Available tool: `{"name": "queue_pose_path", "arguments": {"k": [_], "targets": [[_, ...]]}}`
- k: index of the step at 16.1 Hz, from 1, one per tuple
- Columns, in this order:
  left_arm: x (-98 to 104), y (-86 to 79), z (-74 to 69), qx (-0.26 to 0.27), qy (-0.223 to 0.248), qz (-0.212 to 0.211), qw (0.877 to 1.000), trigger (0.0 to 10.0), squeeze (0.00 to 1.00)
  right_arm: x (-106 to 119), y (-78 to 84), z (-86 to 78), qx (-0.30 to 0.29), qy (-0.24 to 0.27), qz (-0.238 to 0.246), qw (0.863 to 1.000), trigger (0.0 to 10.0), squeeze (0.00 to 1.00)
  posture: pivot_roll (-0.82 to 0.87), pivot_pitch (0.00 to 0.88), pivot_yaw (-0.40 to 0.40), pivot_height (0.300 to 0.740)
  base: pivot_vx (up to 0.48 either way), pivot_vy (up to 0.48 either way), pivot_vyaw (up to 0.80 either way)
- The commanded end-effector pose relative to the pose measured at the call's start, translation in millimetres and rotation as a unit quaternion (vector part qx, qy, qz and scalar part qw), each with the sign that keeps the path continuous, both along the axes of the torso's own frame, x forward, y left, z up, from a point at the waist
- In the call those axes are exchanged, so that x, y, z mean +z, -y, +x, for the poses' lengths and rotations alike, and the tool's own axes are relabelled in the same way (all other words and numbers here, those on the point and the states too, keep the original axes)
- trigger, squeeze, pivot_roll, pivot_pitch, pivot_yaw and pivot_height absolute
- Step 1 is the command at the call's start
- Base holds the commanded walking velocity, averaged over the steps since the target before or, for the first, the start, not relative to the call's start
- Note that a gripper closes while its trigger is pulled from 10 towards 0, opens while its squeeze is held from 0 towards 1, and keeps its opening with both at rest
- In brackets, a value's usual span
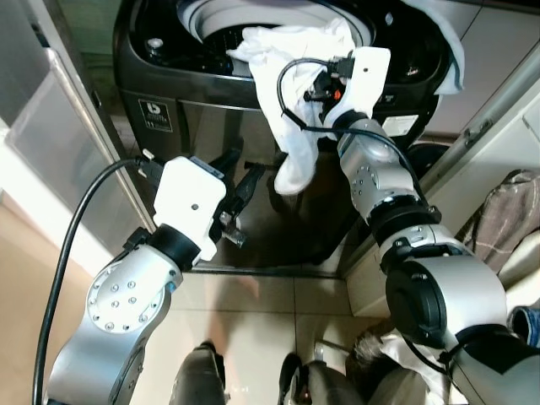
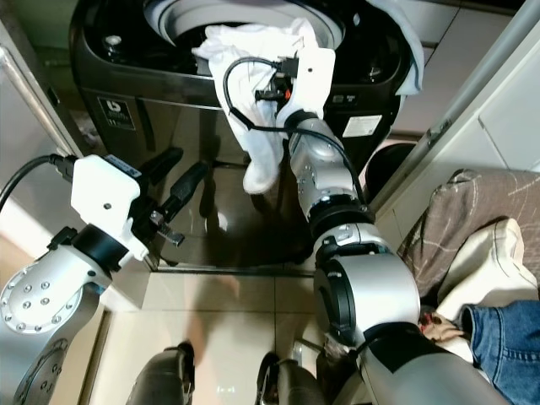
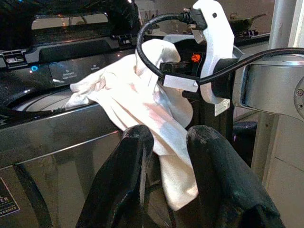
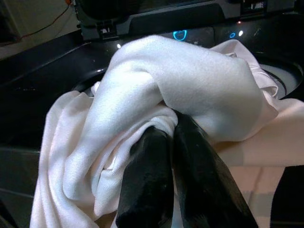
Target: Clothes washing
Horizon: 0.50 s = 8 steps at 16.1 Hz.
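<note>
The right gripper [image 4: 164, 137] has its two black fingers pinched together on a fold of the white, soft cotton garment [image 1: 291, 93], the cloth bunching up and over the fingertips. I judge the grip is taken high on the cloth so that the bulk can be carried over the rim of the dark grey top-loading washing machine [image 1: 160, 84] and let fall into its pale drum opening [image 1: 215, 21].

From the clamped fold, one part of the garment spreads forward past the fingertips and lies on the machine's front rim, beside the lit control panel [image 4: 190, 31]. The rest trails back beneath the jaws and hangs down the machine's front face, so its long axis runs roughly vertical, loose end pointing at the floor.

The left gripper [image 1: 238, 181] waits lower, in front of the machine, fingers spread apart and empty, pointing toward the hanging tail, apparently ready to gather it.
</note>
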<state>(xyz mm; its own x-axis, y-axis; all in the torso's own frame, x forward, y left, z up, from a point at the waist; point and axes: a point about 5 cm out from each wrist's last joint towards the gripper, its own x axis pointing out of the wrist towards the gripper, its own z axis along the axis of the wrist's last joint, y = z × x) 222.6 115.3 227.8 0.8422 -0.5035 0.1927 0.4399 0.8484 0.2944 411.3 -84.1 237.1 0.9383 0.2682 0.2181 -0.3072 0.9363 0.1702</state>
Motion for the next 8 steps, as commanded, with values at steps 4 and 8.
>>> {"name": "queue_pose_path", "arguments": {"k": [4, 8], "targets": [[-0.3, 2.5, -1.7, -0.007, -0.001, 0.0, 1.0, 10.0, 0.0, 1.2, 5.4, 0.8, -0.005, 0.001, 0.002, 1.0, 0.0, 0.0, 0.24, 0.163, -0.098, 0.74, 0.0, 0.0, 0.0], [-0.8, 2.6, -0.8, -0.007, 0.0, 0.0, 1.0, 10.0, 0.0, 6.5, 5.9, 1.2, 0.001, 0.005, 0.004, 1.0, 0.0, 0.0, 0.24, 0.152, -0.101, 0.74, 0.0, 0.0, 0.0]]}}
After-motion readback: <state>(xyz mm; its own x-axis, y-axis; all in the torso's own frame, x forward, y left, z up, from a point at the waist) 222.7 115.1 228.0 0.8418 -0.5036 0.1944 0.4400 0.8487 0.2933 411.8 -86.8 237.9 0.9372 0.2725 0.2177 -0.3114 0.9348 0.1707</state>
